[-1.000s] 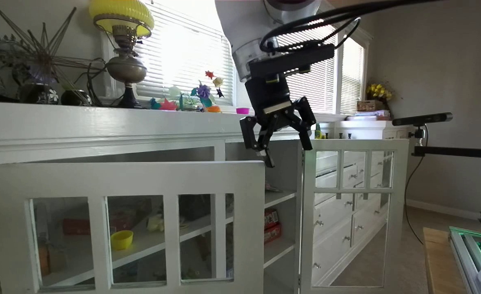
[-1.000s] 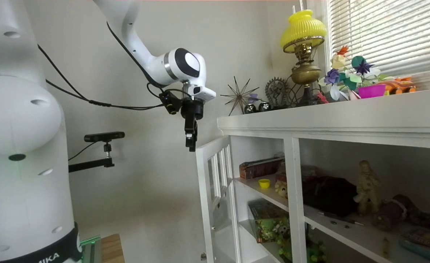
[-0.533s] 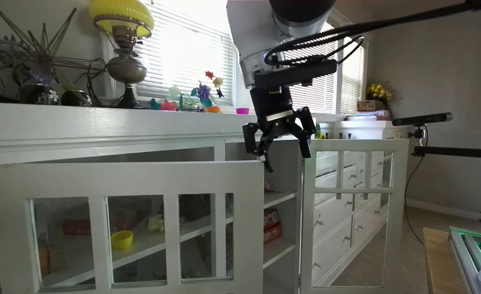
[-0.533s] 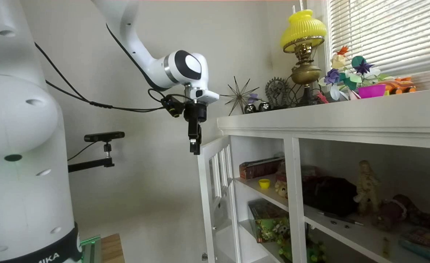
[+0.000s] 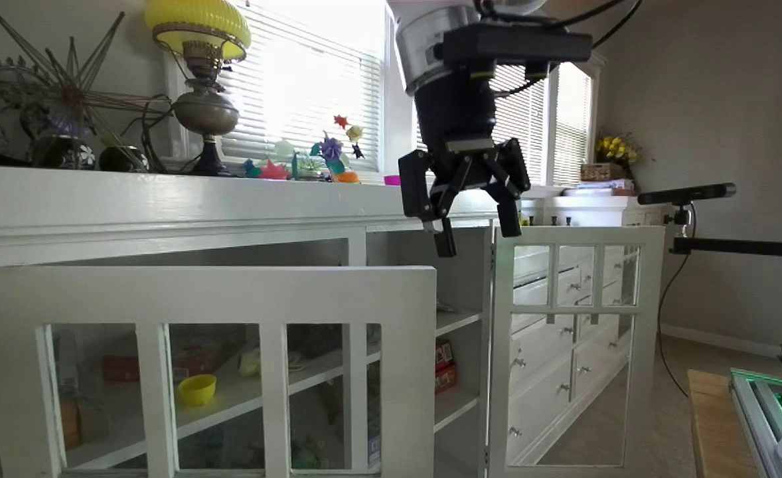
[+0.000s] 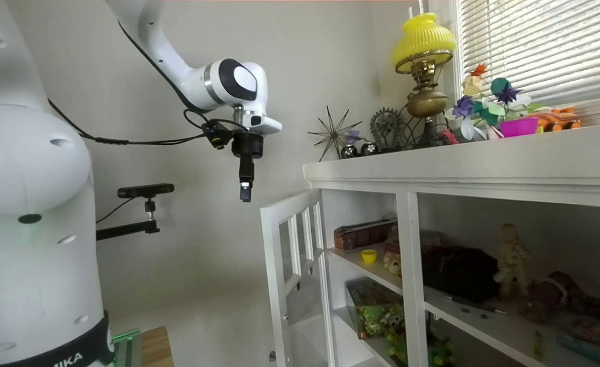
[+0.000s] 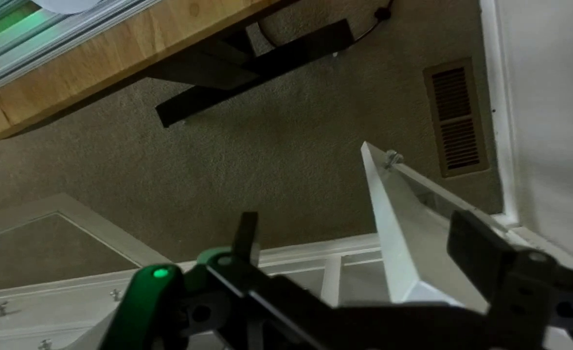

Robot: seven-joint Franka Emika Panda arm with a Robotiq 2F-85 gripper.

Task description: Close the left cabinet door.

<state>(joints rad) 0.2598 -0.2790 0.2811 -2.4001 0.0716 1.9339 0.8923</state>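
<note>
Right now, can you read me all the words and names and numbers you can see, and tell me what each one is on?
"MIKA": white letters on the robot's black base band, in an exterior view; the bottom edge of the picture cuts in there, so it may be part of a longer word.
Too small to read: marks on the red boxes.
Too dark and blurred to read: the blue-edged box.
I can't make out any numbers.

As left cabinet door, stands open and upright at near left in an exterior view, white-painted, hinged at left, with three columns of clear panes.
</note>
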